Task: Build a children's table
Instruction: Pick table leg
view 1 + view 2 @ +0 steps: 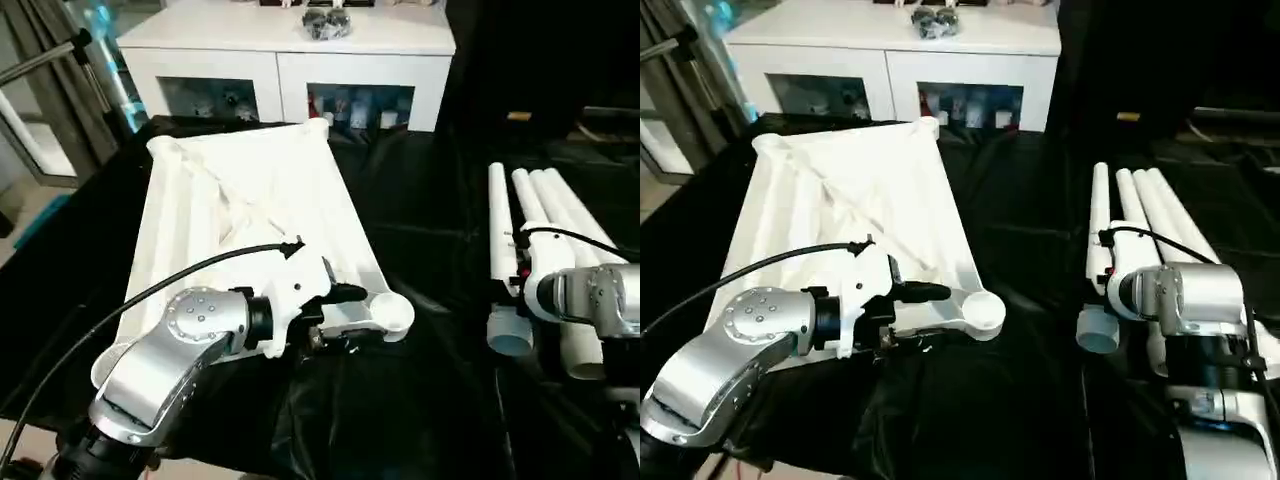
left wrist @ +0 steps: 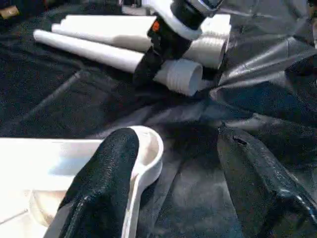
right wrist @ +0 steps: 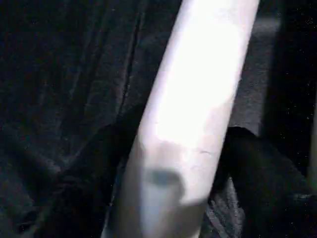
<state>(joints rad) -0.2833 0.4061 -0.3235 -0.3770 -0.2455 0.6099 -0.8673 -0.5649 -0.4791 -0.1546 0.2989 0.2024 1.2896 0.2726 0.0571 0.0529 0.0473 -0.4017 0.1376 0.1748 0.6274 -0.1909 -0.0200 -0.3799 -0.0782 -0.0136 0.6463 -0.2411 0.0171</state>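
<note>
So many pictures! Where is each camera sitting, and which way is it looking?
Left eye, right eye: on the head, looking down at the tabletop and legs over both silver forearms.
Left wrist: along the left claw, one finger beside the corner socket; beyond, the right claw at the legs.
Right wrist: along the right claw, either side of one leg.
All share the legs.

A crumpled black cloth [image 1: 420, 400] is spread over the counter. Behind it, a white cabinet [image 1: 290, 45] with glass doors [image 1: 360, 105] is seen, small colourful items being kept inside. A dark bundle [image 1: 325, 22] is placed on its top.
</note>
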